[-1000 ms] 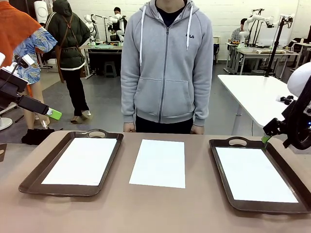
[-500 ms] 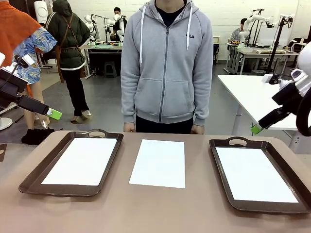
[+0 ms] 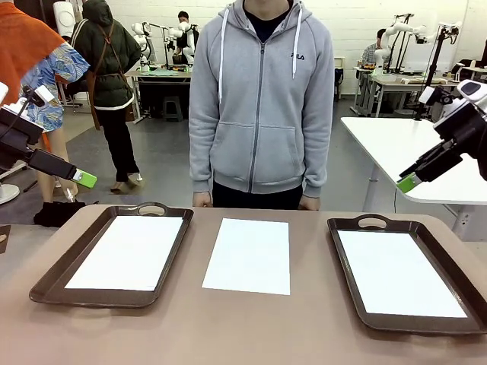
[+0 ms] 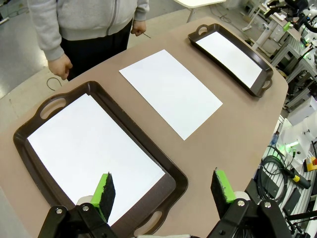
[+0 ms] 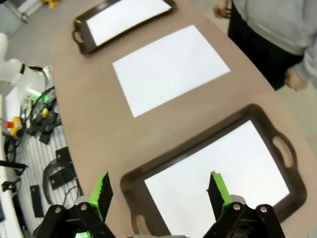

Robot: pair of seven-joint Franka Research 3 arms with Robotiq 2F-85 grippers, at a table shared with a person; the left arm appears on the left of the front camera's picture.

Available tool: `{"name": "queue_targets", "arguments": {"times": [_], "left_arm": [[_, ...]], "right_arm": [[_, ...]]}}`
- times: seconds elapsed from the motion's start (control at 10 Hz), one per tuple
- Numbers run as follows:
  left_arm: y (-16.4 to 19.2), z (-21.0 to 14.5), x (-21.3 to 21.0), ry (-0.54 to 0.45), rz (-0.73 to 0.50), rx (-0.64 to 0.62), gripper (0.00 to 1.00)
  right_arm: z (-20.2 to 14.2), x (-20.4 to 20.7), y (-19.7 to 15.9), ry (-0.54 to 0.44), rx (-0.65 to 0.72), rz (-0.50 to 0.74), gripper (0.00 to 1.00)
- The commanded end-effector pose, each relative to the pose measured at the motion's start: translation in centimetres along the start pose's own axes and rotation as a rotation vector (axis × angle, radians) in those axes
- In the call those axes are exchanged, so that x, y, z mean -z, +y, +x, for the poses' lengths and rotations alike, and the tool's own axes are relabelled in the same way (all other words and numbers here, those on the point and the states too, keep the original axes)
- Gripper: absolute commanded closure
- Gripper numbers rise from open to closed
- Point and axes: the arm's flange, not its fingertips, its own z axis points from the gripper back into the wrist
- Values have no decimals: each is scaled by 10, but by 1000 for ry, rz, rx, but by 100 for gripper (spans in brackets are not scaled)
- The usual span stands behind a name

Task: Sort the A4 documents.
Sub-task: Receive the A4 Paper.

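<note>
Loose A4 sheet [image 3: 247, 255] lies flat at table [image 3: 228, 327] middle, between left tray [image 3: 53, 277] and right tray [image 3: 346, 262]. I judge it light, floppy, probably slippery; take near edge. Left gripper [image 4: 166, 191], right gripper [image 5: 159, 193] both spread, empty.

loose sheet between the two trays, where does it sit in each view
Front view: loose sheet at centre, on the bare table.
Left wrist view: upper middle, running diagonally.
Right wrist view: upper middle.
Shared landmark: the person's grey hoodie, at the table edge beyond the sheet.
</note>
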Motion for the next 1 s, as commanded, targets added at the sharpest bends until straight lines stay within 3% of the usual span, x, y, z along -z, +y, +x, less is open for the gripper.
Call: {"name": "queue_targets", "arguments": {"times": [0.0,0.4,0.9], "left_arm": [[0,0,1,-5,-6,1,0],[0,0,1,-5,-6,1,0],[0,0,1,-5,-6,1,0]], "right_arm": [[6,-2,-6,-59,-53,84,0],[-2,-26,-6,-207,-95,136,0],[-16,-38,-14,-254,-59,83,0]]}}
